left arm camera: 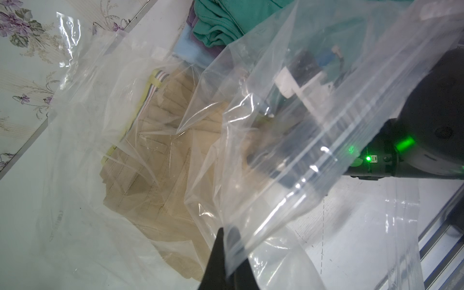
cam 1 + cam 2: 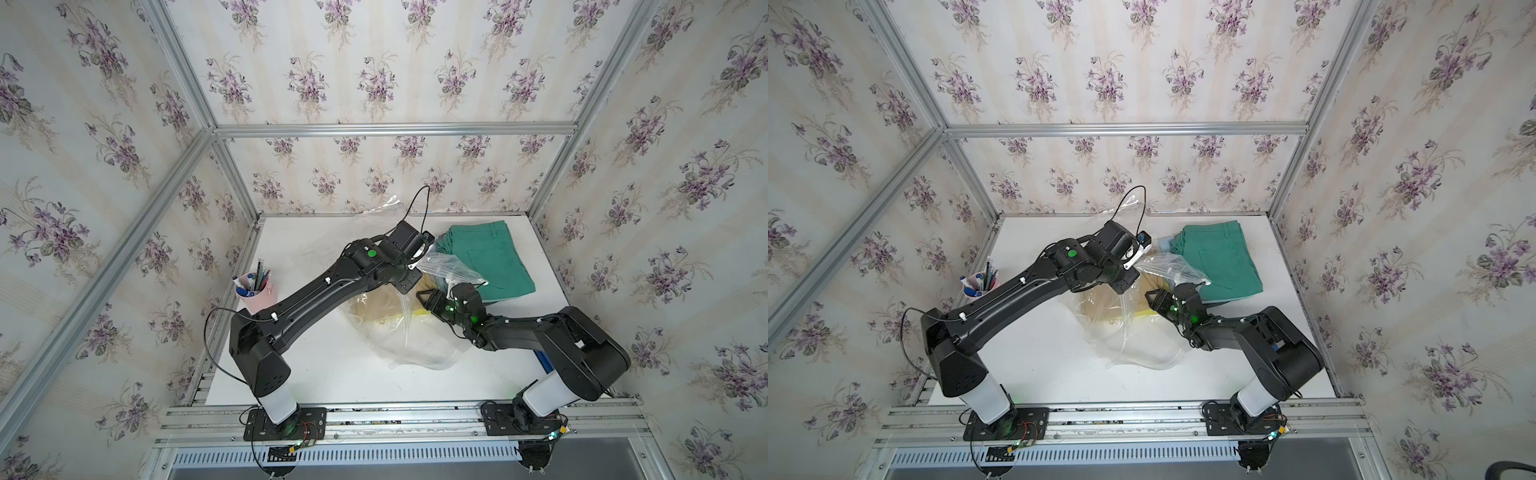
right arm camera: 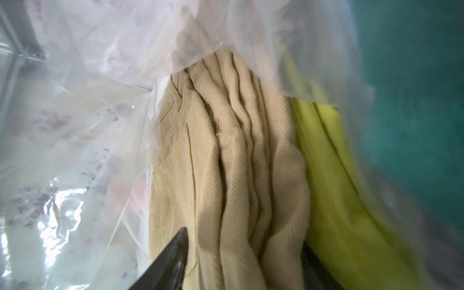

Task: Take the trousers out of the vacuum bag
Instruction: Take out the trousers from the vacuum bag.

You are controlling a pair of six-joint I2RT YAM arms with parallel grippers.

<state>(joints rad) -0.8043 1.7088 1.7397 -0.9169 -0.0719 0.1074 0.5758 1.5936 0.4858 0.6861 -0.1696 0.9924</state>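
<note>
My left hand (image 1: 227, 236) pinches the bag (image 1: 301, 150) by its edge; my right hand (image 3: 244, 241) is spread astride the tan trousers (image 3: 226, 150).

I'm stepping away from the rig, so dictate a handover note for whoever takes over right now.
Left end effector: shut on the vacuum bag rim, holding its mouth up.
Right end effector: open, jaws astride the khaki trousers at the bag's mouth.
Done: teal trousers top a pile out on the table.
To do: khaki and yellow trousers, both in the bag.
</note>
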